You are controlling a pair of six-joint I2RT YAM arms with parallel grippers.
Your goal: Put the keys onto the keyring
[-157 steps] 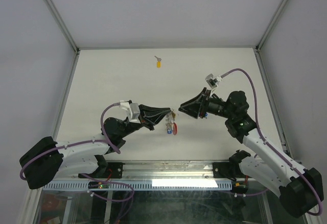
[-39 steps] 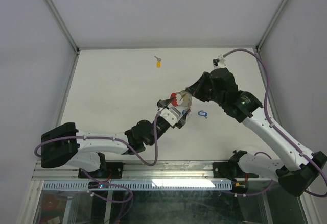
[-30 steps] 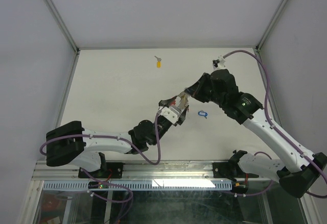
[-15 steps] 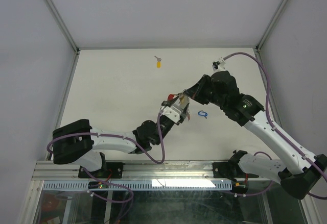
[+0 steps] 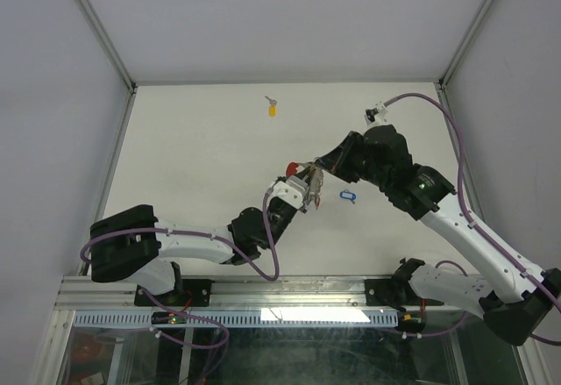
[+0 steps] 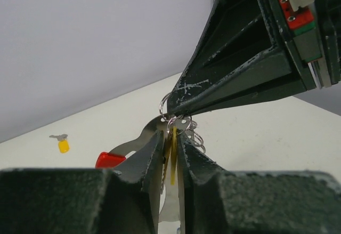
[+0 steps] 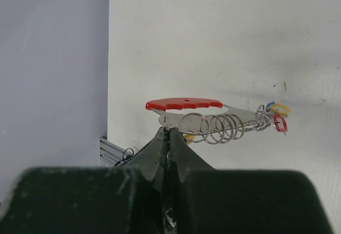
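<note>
The keyring [image 7: 184,104], a red strip on a silver plate with wire rings [image 7: 219,128], hangs in the air between both grippers. Three keys [image 7: 277,114] with blue, yellow and red heads dangle at its far end. My right gripper [image 7: 169,132] is shut on the plate's edge. In the left wrist view my left gripper [image 6: 171,144] pinches the plate and a yellow tag [image 6: 173,162] from below, with the right gripper [image 6: 173,107] just above. A blue key [image 5: 348,196] and a yellow key [image 5: 272,110] lie on the table.
The two arms meet over the middle of the white table [image 5: 193,148], with the left gripper [image 5: 306,185] and right gripper [image 5: 318,173] almost touching. Grey walls and metal frame posts enclose the table on three sides.
The left gripper's jaws have narrowed from wide apart onto the keyring's plate. The left arm has crept slightly right and up. The right gripper has kept its hold.
</note>
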